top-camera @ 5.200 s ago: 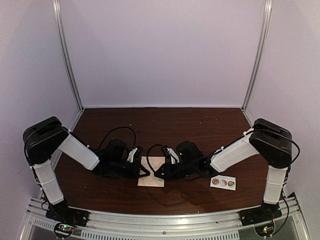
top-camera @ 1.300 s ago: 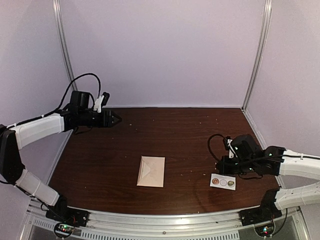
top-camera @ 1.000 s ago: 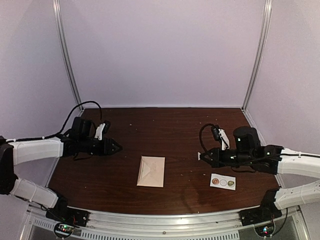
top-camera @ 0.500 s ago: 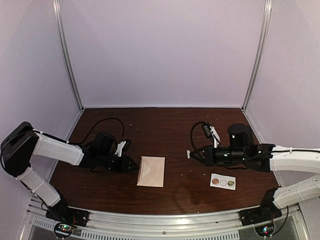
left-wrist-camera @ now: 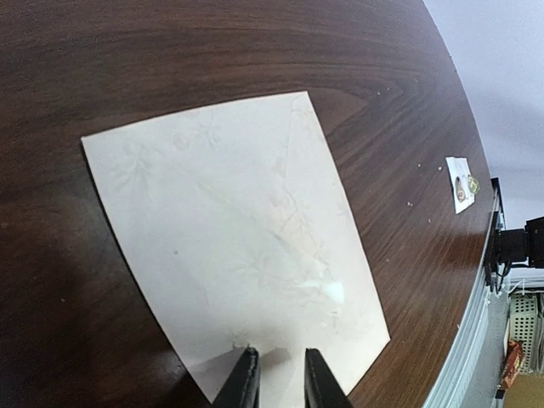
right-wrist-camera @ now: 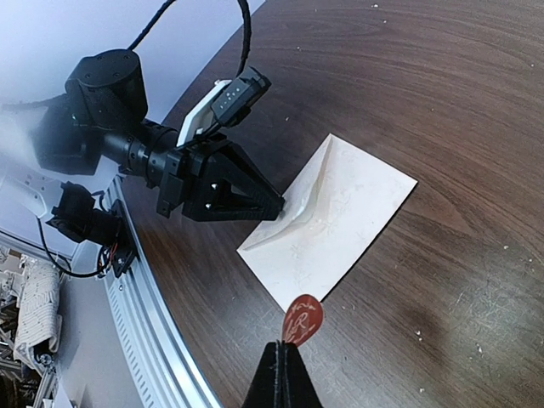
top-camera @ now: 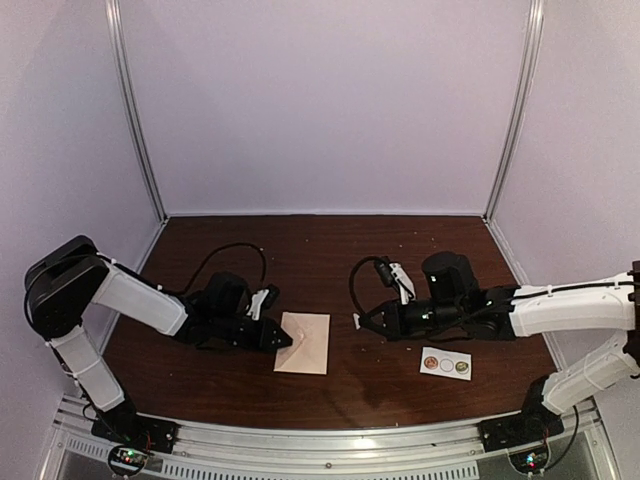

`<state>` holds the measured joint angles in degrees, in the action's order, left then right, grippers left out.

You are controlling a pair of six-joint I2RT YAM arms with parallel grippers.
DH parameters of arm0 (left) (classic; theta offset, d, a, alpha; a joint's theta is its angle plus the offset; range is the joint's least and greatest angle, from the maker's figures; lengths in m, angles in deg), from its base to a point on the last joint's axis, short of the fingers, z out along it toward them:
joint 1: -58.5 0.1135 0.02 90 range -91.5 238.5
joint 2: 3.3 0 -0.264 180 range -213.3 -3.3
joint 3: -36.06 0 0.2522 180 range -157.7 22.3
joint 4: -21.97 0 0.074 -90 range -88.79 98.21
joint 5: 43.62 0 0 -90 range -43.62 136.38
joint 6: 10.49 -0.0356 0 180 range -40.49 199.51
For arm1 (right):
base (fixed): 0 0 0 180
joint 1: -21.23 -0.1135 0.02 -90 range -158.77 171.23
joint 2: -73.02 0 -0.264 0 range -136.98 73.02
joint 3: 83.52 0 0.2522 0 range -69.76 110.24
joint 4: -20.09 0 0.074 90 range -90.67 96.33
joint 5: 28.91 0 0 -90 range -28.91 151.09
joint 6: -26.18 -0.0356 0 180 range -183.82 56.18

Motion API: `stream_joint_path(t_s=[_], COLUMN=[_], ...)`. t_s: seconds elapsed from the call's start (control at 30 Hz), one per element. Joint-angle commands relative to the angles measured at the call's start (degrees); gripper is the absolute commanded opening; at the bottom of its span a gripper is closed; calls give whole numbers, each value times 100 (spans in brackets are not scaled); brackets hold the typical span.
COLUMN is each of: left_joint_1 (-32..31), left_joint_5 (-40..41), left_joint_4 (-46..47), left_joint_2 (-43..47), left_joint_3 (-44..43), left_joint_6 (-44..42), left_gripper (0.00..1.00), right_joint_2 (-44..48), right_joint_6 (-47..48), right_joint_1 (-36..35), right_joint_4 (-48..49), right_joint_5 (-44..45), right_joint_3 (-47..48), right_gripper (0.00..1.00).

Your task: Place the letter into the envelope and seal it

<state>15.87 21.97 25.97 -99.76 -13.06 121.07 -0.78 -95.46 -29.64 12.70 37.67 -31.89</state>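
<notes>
On the dark wooden table (top-camera: 400, 250), the left gripper (left-wrist-camera: 276, 382), its tips slightly apart, touches the cream paper envelope (left-wrist-camera: 229, 238), while the right gripper (right-wrist-camera: 281, 353) pinches a small red sticker (right-wrist-camera: 303, 318) tight.

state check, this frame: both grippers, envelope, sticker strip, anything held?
left gripper: jaws slightly apart, tips at the envelope's edge, holding nothing.
right gripper: jaws shut on a red sticker.
red sticker: pinched at the right gripper's tips, not on the envelope.
envelope: lying on the table, flap folded down, no sticker on it.
sticker strip: flat on the table, apart from both grippers.
</notes>
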Motion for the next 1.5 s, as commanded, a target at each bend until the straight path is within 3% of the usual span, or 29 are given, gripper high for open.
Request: stream_joint_path(t_s=[0.0,0.4,0.87,1.47], left_joint_1=[-60,-319,-453,-454], left_joint_5=[-35,-12,-41,-17], left_joint_4=[678,1054,1048,914], left_joint_2=[-187,-916,-1046,-1083], left_joint_3=[16,86,108,81], left_joint_6=[149,122,221,181], left_gripper=[20,16,16,15], right_joint_2=[-402,-1595,-2977,-3359], right_joint_6=[70,203,361,481], right_joint_1=[-104,-218,-433,-617], right_joint_4=[224,-98,-447,-955], right_joint_5=[182,408,364,807], right_joint_3=[345,1106,1985,2435], right_gripper=[0,0,0,0])
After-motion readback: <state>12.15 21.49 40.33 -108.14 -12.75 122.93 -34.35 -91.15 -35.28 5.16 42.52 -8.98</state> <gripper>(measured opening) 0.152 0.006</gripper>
